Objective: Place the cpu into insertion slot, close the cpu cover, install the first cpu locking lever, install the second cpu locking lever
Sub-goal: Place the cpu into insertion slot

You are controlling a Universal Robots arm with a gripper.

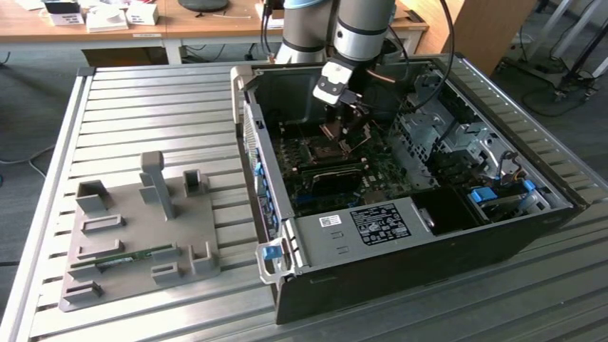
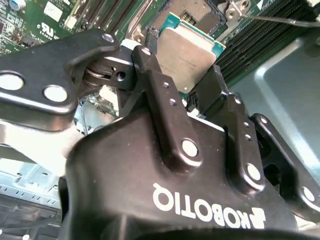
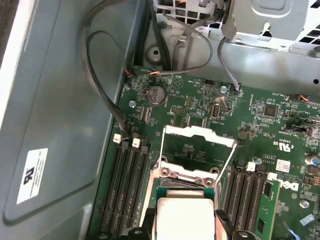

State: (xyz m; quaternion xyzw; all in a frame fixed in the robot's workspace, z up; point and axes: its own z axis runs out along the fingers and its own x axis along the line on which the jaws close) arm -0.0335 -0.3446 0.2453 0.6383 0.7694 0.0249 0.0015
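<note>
**A:** Where's the small silvery-grey square cpu (image 2: 187, 52)?
**B:** Pinched by opposite edges in the black two-fingered gripper (image 1: 344, 132), upper middle of the exterior view.
**A:** And its target?
**B:** The dark square insertion slot (image 2: 192, 11) lies just beyond it, with the silvery-framed cpu cover (image 3: 198, 134) standing open.

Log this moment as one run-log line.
hand: shut on cpu | cpu: held near socket, not seated | cpu cover: raised open

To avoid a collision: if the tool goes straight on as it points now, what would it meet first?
Probably the open socket on the green board: the tool, shut on the cpu, points at it. The gap is unclear.
</note>
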